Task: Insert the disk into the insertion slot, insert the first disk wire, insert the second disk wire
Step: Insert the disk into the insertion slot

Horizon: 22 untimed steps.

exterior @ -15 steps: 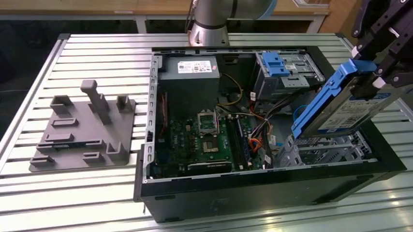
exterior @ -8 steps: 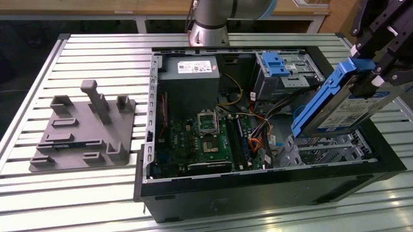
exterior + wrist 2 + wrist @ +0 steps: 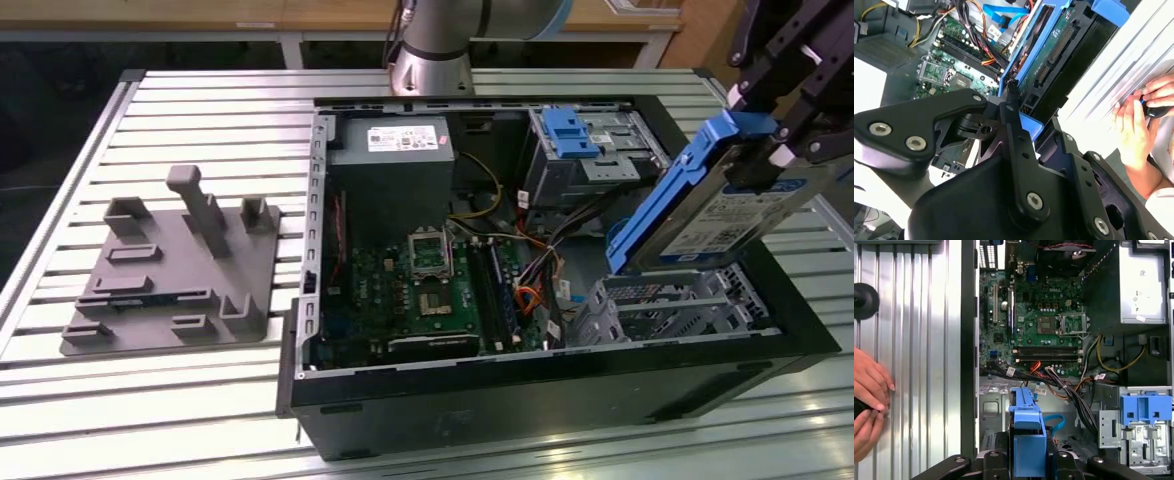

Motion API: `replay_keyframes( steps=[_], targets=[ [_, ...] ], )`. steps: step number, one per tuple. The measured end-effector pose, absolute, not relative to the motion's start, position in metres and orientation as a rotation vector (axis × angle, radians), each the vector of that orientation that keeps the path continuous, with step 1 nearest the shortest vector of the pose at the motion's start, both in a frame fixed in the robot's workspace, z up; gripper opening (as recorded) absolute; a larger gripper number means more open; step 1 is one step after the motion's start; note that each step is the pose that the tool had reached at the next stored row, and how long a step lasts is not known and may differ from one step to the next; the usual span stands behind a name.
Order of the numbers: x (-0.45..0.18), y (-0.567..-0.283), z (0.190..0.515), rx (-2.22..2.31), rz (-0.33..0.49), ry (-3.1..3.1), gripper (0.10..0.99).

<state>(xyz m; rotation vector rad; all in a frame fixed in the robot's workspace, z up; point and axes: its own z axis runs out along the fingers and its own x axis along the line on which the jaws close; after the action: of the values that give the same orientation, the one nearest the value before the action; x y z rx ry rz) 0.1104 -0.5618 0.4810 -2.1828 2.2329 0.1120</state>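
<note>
I count one disk (image 3: 714, 215), one slot (image 3: 674, 305), one red-orange wire (image 3: 529, 296), one blue cable (image 3: 1054, 421), one open case (image 3: 534, 405) and one grey fixture (image 3: 174, 270) on the slatted table (image 3: 200, 100). There is also one silver bay (image 3: 587, 140) with a blue latch, and two hands of a person.

My gripper (image 3: 767, 130) is closed on the disk's blue carrier. My fingers (image 3: 994, 467) are narrow and press its sides. I hold the disk tilted in the air at the exterior view's right, above the slot and apart from it. The slot sits in the near right corner of the case.

The exterior view shows much of the table, with the fixture well to the left of the case. It also shows the gap between disk and slot.

The first wrist view looks past the carrier to the blue cable lying just beyond it. The red-orange wire is farther on, by the motherboard (image 3: 1034, 315). Both hands (image 3: 869, 405) rest together on the table outside the case wall, around something dark.

The second wrist view shows the connector edge of the disk.
</note>
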Motion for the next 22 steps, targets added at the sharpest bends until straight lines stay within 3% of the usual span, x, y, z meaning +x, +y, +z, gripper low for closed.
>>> replay_keyframes(
  steps=[22],
  targets=[
    [0.1196, -0.5618, 0.4785, -2.202, 0.112, 2.215, 0.361]
  ],
)
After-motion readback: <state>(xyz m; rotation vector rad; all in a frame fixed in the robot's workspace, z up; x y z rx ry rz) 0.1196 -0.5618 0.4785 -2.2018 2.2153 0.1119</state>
